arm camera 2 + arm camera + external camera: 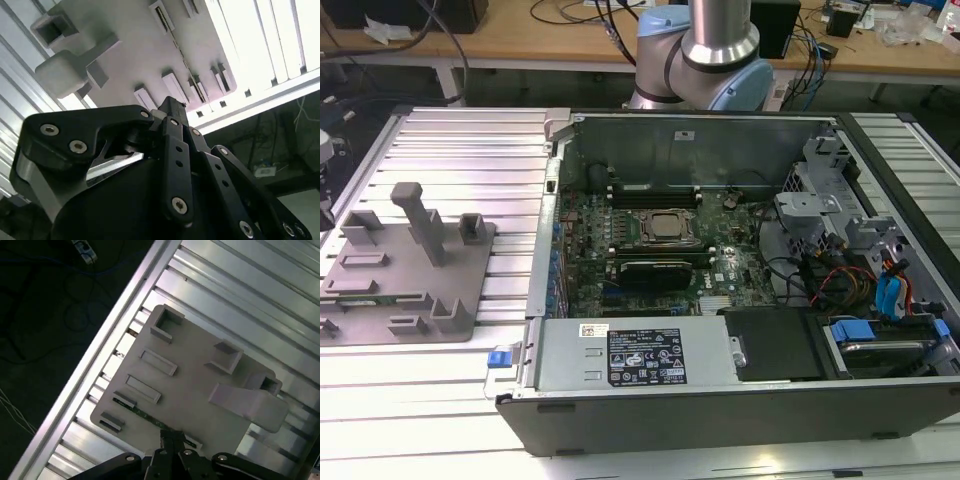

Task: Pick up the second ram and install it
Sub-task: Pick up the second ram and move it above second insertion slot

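— From where is the exterior view looking?

— It is standing high beyond one long edge of the table (470,140) and facing down and across it. It is taking in the whole open computer case (740,405), the grey tray (410,300) towards the exterior view's left, and the arm (720,40) rising behind the case.

— And the two on the wrist?

— Both are hanging over the grey tray. The first wrist view is looking almost straight down on it, fairly near, with the table's edge running aslant. The second wrist view is peering along the gripper (170,102) at a slant, with the black links crowding in close.

— What are they sharing?

— All three are catching the grey tray and its post (250,402).
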Robot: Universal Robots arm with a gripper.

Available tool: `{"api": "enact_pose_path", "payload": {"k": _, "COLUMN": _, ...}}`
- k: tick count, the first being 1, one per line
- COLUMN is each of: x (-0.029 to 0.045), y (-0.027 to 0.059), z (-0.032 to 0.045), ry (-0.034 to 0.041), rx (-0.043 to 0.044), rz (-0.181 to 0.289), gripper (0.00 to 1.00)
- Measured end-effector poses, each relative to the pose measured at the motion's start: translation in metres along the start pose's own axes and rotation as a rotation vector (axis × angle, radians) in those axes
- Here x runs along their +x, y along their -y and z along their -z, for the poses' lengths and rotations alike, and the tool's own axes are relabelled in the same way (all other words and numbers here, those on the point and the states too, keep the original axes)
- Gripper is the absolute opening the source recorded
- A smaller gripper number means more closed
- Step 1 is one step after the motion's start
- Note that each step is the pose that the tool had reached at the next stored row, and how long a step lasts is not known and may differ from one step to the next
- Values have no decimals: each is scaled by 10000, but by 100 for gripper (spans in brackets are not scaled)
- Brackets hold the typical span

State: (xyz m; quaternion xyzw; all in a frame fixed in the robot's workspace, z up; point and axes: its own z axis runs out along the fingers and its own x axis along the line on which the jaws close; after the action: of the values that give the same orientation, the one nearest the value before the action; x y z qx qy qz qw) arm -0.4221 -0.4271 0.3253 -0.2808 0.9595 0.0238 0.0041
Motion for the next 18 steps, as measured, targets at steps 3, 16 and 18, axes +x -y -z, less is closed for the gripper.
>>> {"api": "enact_pose_path", "payload": {"k": 3, "x": 0, "y": 0, "z": 0, "ry": -41, "rx": -19, "rz": 938, "gripper": 8}}
{"api": "enact_pose_path", "payload": {"k": 16, "x": 0, "y": 0, "z": -3, "ry": -178, "rx": -88, "rz": 4115, "gripper": 8}}
{"api": "enact_pose_path", "payload": {"k": 18, "x": 0, "y": 0, "z": -5, "ry": -196, "rx": -96, "rz": 4528, "gripper": 8}}
